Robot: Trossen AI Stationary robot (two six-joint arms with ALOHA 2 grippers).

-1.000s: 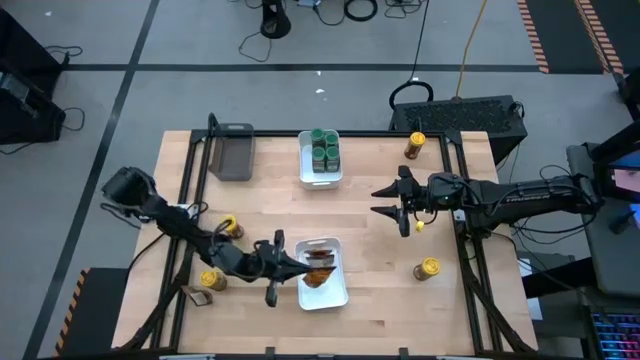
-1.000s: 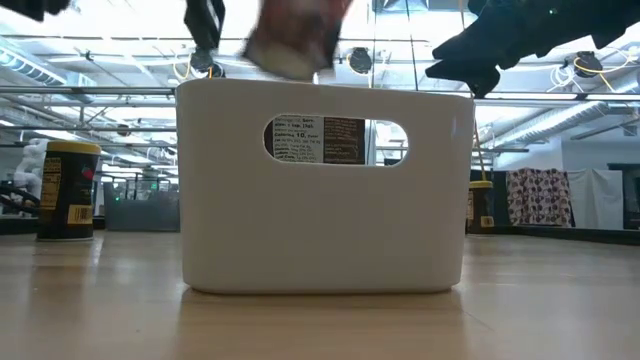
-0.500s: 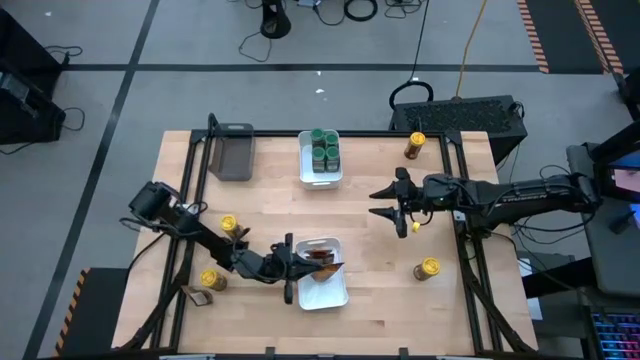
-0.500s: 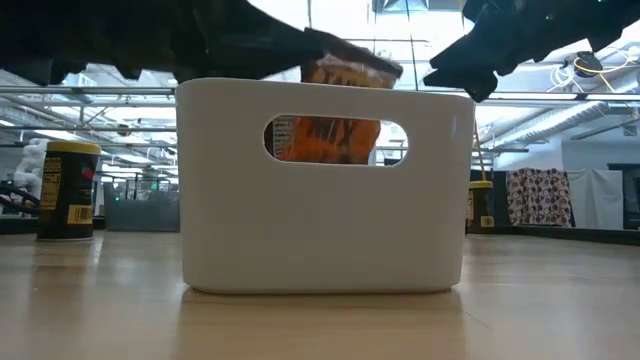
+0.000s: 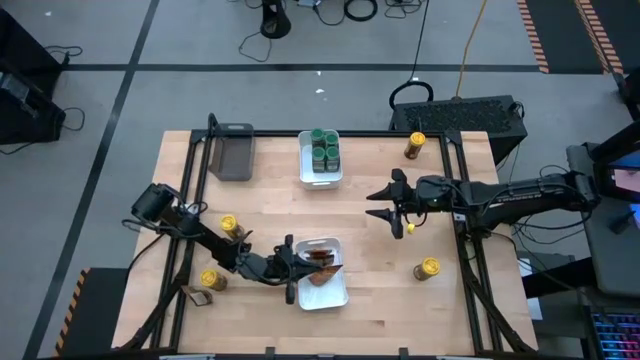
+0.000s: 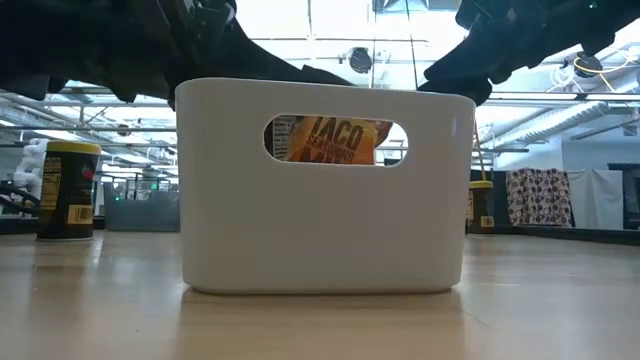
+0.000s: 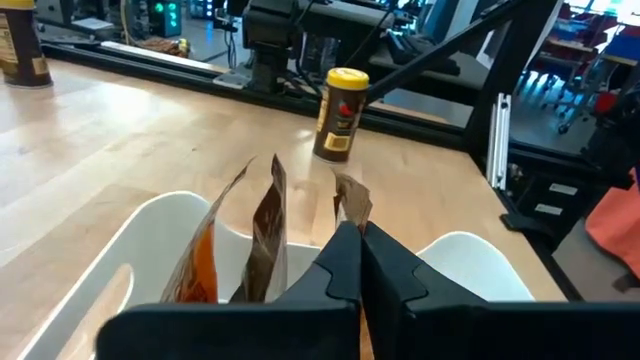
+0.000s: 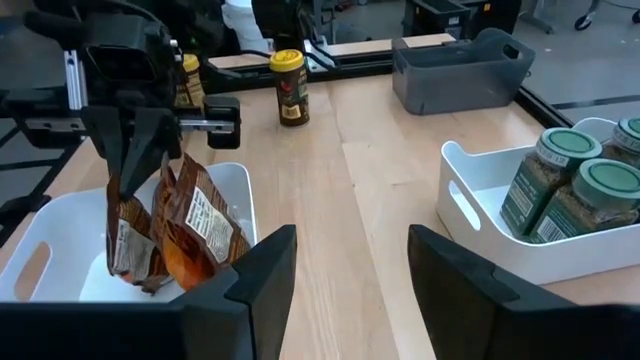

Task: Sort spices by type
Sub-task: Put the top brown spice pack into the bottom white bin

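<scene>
My left gripper (image 5: 296, 270) is shut on a brown-orange packet (image 7: 351, 203) over the near white bin (image 5: 337, 296), which holds more packets (image 8: 196, 222). Through the bin's handle slot a packet's print (image 6: 335, 140) shows. Green-lidded jars (image 5: 323, 150) stand in the far white bin (image 5: 306, 172). Yellow-lidded jars stand on the table: (image 5: 414, 144), (image 5: 428, 268), (image 5: 229, 226), (image 5: 208, 279). One packet (image 5: 200, 297) lies near the table's near-left corner. My right gripper (image 5: 380, 205) hovers open right of centre, holding nothing. My left gripper pinches the packet by its top edge (image 7: 349, 196) between its two shut fingers (image 7: 340, 262). The fingers come level from the table's left, above the bin's rim. The packet hangs below them inside the bin, roughly upright beside the other packets.
A dark grey tray (image 5: 232, 150) sits at the far-left part of the table. Black frame rails (image 5: 196, 180) run along the table's left and right sides. Bare wood lies between the two bins and around my right gripper.
My left gripper has moved a little toward the table's right, over the near bin, and gone down. The packet it carries has sunk from above the rim into the bin and now shows through the handle slot. My right gripper has drifted slightly toward the table's left.
</scene>
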